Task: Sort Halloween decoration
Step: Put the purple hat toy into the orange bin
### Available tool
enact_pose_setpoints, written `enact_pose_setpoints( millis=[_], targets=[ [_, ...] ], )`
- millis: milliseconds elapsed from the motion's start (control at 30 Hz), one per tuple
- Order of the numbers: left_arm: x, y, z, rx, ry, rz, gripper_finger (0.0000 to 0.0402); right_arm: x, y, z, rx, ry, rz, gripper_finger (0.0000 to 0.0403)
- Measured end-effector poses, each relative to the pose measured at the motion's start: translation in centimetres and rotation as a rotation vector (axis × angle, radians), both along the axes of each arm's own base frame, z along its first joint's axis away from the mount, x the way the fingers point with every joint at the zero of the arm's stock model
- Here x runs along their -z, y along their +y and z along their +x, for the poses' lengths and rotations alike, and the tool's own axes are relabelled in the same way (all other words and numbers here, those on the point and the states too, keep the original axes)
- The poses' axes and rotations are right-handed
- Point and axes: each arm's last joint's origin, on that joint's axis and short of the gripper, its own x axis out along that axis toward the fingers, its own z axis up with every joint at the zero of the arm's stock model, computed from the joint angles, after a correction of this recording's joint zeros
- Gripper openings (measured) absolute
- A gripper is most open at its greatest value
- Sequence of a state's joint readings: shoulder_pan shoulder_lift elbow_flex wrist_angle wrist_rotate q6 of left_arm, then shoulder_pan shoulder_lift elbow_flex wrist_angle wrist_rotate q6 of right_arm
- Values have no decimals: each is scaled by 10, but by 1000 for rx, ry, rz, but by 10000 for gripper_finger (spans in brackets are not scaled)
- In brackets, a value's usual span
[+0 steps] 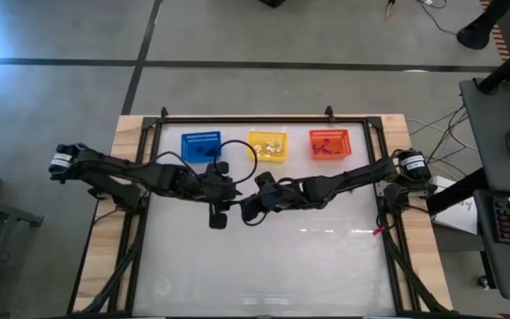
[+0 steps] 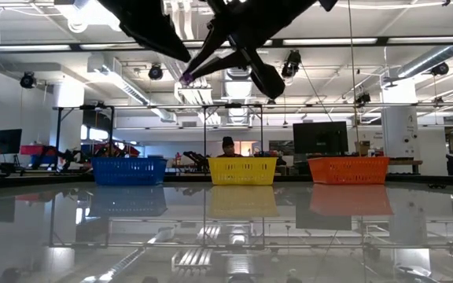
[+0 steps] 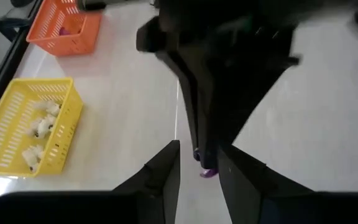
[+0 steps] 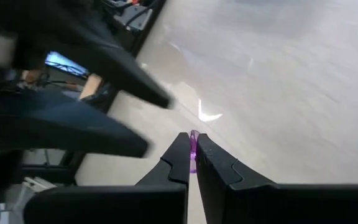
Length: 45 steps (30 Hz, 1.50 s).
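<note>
A tiny purple trinket [image 4: 193, 148] sits in my shut right gripper [image 4: 191, 138], high above the table's middle; in the low view the purple trinket [image 2: 185, 78] hangs well clear of the glass. My left gripper [image 3: 199, 152] is open, with its fingers on either side of the trinket [image 3: 207, 172] and not touching it. White trinkets [image 3: 39, 127] lie in the yellow basket [image 1: 268, 144], and purple ones [image 1: 326, 149] in the orange-red basket [image 1: 329, 143]. The blue basket [image 1: 202, 147] stands left of them. My right gripper pinches the purple trinket between its two fingertips [image 4: 180, 149]. The trinket's end [image 4: 194, 134] pokes out just past the tips. It is lifted clear of the table.
The three mesh baskets stand in a row along the far edge of the glass table [image 1: 326, 266]. Both arms meet above the table's middle, close together. A black frame rail [image 1: 246, 118] runs behind the baskets. A person [image 2: 227, 146] shows in the room beyond.
</note>
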<state>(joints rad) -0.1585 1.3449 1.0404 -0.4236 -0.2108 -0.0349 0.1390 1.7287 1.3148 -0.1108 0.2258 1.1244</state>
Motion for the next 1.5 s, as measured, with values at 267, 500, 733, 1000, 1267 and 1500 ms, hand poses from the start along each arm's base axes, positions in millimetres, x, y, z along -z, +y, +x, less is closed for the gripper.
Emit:
enact_pose_setpoints(
  millis=[267,500,733,1000,1267,1500],
  targets=[
    [-12,4,-7,-38,107,122,88,4,-4,-10,0,120,-36,8],
    [-11,7,-17,-62,228,175,88,-5,-19,-36,-5,309,-97,8],
    [-7,8,-23,-62,295,189,88,-18,-45,-77,-8,584,-159,8],
    [-7,18,-23,-95,308,194,88,-24,-85,-109,7,797,-200,8],
    [-7,42,-22,-200,322,251,88,-20,-137,-127,0,933,-208,8],
    [-7,60,-24,-252,343,257,88,-9,-185,-152,45,1020,-164,8]
  ],
)
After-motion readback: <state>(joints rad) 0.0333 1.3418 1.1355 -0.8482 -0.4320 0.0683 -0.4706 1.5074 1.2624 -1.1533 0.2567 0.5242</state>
